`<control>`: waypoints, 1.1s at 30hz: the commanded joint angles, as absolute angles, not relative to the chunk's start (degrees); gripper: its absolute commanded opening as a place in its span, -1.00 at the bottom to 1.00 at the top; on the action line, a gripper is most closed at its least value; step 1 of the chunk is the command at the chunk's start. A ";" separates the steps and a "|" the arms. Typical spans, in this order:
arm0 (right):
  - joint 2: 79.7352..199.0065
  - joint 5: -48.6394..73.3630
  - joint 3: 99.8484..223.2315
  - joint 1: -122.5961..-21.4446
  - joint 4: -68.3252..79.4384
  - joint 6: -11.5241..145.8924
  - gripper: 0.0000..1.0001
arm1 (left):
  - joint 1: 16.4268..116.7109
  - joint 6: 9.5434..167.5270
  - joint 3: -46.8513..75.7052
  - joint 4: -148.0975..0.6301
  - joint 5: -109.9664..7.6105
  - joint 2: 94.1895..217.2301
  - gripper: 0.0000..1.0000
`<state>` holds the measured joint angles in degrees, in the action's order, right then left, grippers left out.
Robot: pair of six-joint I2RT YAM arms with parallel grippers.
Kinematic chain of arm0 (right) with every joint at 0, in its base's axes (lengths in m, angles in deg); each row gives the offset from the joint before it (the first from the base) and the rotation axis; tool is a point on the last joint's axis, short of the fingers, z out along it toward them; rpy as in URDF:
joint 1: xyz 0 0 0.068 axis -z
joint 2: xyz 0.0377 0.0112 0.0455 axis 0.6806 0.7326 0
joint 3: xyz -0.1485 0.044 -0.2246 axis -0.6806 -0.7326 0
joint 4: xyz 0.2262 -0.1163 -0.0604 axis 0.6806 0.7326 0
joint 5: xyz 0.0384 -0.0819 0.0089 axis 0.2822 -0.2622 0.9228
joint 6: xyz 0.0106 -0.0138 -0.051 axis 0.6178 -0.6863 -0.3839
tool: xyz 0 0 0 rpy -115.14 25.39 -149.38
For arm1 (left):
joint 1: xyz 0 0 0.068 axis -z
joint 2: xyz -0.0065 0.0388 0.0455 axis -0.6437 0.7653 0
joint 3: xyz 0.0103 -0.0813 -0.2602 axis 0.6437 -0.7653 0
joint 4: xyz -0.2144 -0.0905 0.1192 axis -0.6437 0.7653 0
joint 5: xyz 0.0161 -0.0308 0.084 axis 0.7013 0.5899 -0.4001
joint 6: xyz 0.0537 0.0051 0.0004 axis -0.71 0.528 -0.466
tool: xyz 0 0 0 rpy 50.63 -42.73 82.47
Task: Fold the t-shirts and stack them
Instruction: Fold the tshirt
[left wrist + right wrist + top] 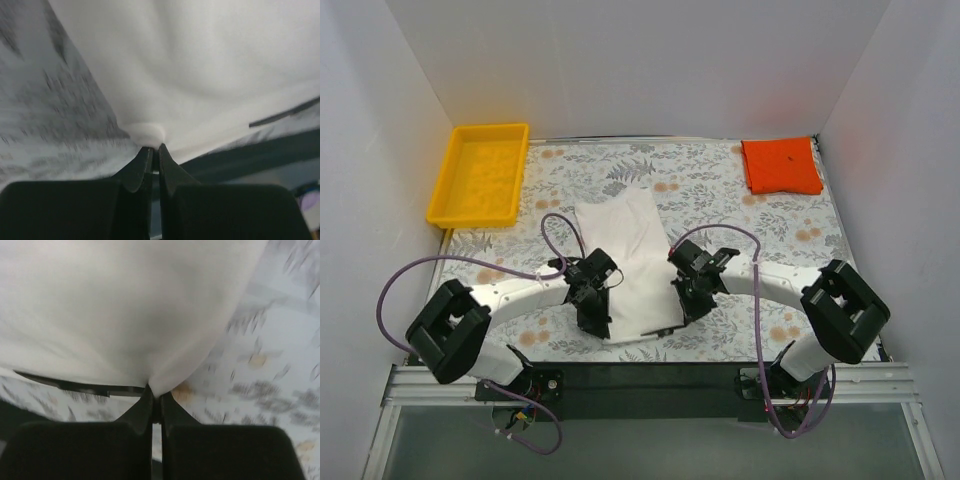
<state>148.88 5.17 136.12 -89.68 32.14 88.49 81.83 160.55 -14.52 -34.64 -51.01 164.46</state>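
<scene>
The white t-shirt (630, 265) lies as a long folded strip in the middle of the floral table, its near end by the table's front edge. My left gripper (594, 312) is shut on its near left edge; the left wrist view shows white cloth (200, 75) pinched at the fingertips (154, 149). My right gripper (688, 305) is shut on its near right edge; the right wrist view shows cloth (125, 315) bunched into the fingertips (154, 390). A black strip of print shows under the hem (75, 386). The orange-red t-shirt (781, 165) lies folded square at the far right.
A yellow plastic tray (480, 175) stands at the far left corner. White walls close in the table on three sides. The black rail of the arm bases (650, 375) runs along the front edge, just below the shirt's near end.
</scene>
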 commanded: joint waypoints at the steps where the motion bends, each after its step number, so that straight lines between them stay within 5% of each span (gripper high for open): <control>1: 144.35 13.24 130.56 -93.34 58.00 85.86 -0.97 | 86.90 161.32 -15.57 -14.96 -38.45 153.48 -1.00; 8: 134.84 12.82 137.39 -94.05 73.76 82.08 -0.97 | 90.70 166.69 -14.68 -4.57 -34.21 142.00 -1.00; 13: 140.11 4.99 153.99 -89.40 76.33 77.61 -0.97 | 87.71 164.16 -9.68 -6.15 -39.65 148.32 -1.00; 19: 151.08 0.24 172.79 -84.20 75.80 70.85 -0.97 | 72.26 157.73 -4.75 -10.71 -44.49 152.11 -1.00; 33: 166.48 -0.55 197.94 -82.36 72.99 62.75 -0.97 | 65.74 158.69 0.79 -19.86 -49.68 155.98 -1.00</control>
<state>165.27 2.90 192.12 -83.36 72.95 66.37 67.14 159.83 -0.53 -19.47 -46.40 155.57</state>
